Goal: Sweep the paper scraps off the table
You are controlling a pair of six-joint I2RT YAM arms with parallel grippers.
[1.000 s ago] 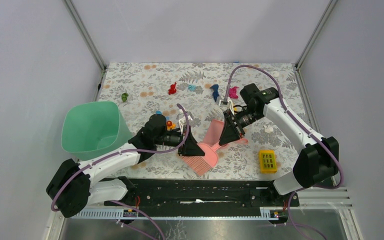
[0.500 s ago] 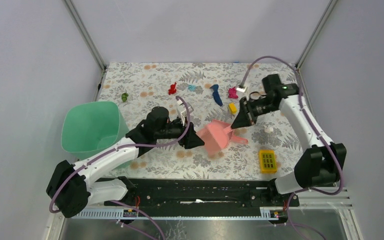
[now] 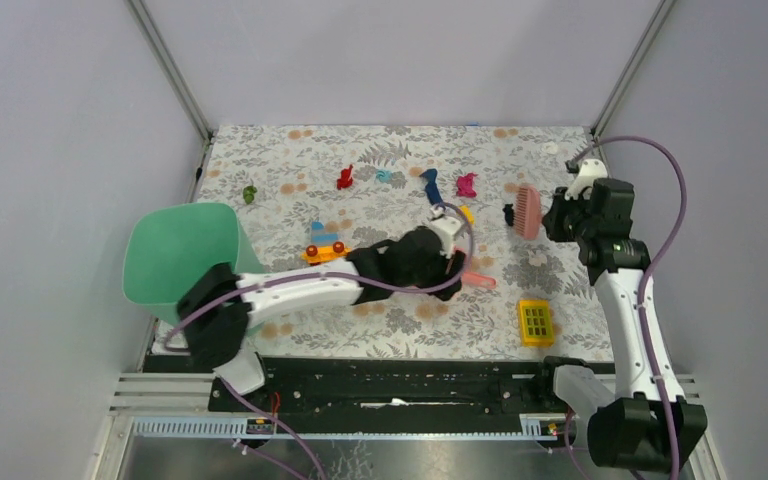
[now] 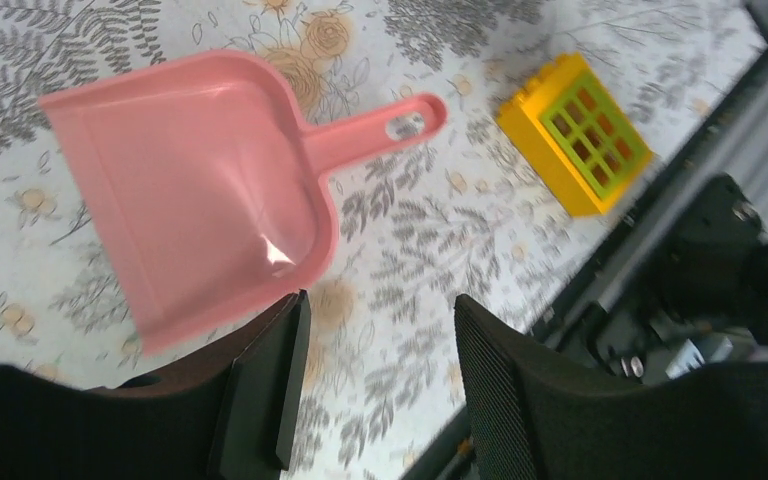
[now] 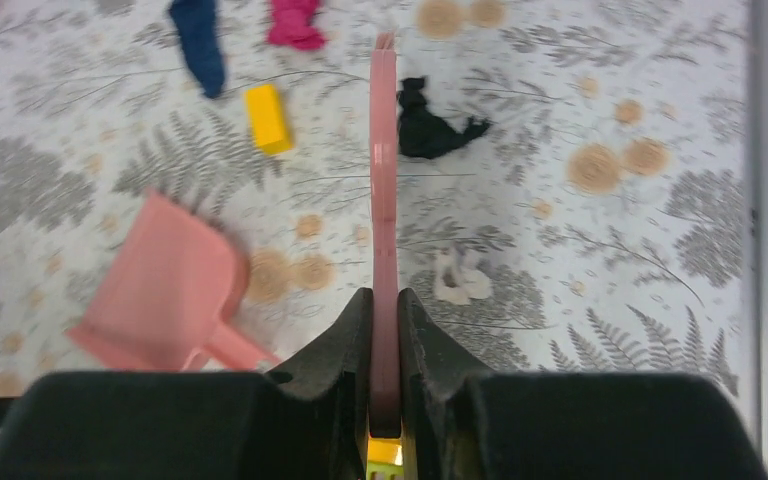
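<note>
Left gripper (image 4: 378, 312): held released over dustpan (image 3: 477, 281).
Right gripper (image 5: 384, 300): clenched on brush (image 5: 384, 180).
Yellow block (image 3: 535, 322): seen at 4 o'clock of dustpan.
Table (image 3: 290, 160): leaf-printed.

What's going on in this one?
The right gripper is shut on the flat pink plastic brush, held out over the leaf-printed table. The left gripper hangs open above the pink plastic dustpan, which lies on the table ungripped. The small crumpled coloured paper scraps lie unswept along the far side.

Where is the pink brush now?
The pink brush is on the right in the top view, clamped between the right arm's fingers, near the black scrap.
</note>
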